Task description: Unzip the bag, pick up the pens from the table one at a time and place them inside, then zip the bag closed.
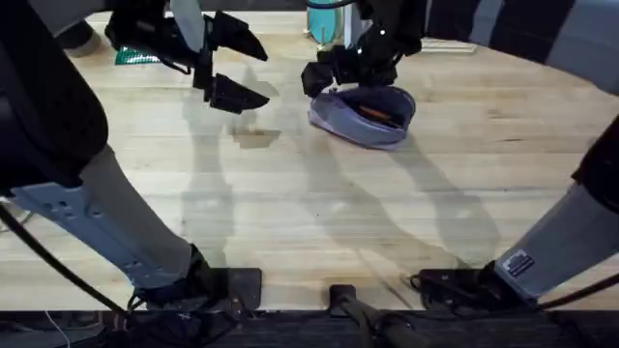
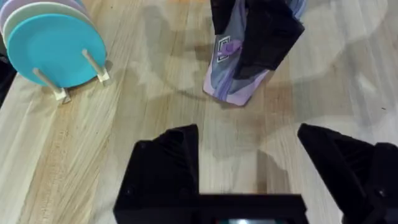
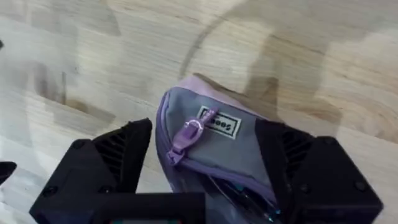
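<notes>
The lavender bag (image 1: pixel 366 118) lies on the table (image 1: pixel 319 213) at the far middle, its zipper open. Its grey end with the purple zipper pull (image 3: pixel 189 134) sits between the black fingers of my right gripper (image 3: pixel 205 149), which is open and straddles that end. Inside the bag's (image 3: pixel 211 155) opening a slim dark pen (image 3: pixel 245 198) shows. My left gripper (image 1: pixel 263 75) hovers open with nothing in it, to the left of the bag. From the left wrist, the bag (image 2: pixel 233 84) lies ahead of the left gripper (image 2: pixel 249 149), with the right gripper (image 2: pixel 261 31) over it.
A wooden rack of teal and pastel plates (image 2: pixel 53 43) stands near the bag; in the overhead view it shows as the plates (image 1: pixel 324 21) at the far edge. A green item (image 1: pixel 135 56) lies far left. Bare wood (image 1: pixel 319 242) spreads between the bag and the arm bases.
</notes>
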`<state>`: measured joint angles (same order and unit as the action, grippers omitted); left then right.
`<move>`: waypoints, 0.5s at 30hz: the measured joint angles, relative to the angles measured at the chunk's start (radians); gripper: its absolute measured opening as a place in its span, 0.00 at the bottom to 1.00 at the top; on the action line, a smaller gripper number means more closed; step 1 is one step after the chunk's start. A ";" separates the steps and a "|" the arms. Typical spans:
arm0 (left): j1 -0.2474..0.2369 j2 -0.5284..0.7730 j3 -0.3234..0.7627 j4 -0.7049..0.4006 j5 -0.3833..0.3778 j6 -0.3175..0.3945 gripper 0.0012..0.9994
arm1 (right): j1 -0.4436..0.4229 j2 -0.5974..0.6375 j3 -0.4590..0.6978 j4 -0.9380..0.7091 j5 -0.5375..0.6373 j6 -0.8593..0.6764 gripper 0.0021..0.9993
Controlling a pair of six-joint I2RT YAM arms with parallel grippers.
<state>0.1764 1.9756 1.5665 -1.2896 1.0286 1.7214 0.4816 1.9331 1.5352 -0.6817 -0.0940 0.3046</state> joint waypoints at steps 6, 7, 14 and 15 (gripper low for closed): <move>0.000 0.000 0.000 0.000 0.000 0.000 0.99 | 0.000 0.000 0.000 0.005 -0.006 0.003 0.78; 0.000 0.000 0.000 0.000 0.000 0.000 0.99 | 0.000 0.000 0.000 0.007 -0.008 0.003 0.74; 0.000 0.000 0.000 0.000 0.000 0.000 0.99 | 0.002 0.000 0.000 0.009 -0.016 0.017 0.54; 0.000 0.000 0.000 0.000 0.000 0.000 0.99 | 0.003 0.000 0.000 0.010 -0.019 0.018 0.52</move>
<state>0.1764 1.9758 1.5665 -1.2896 1.0286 1.7214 0.4847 1.9331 1.5356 -0.6720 -0.1127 0.3222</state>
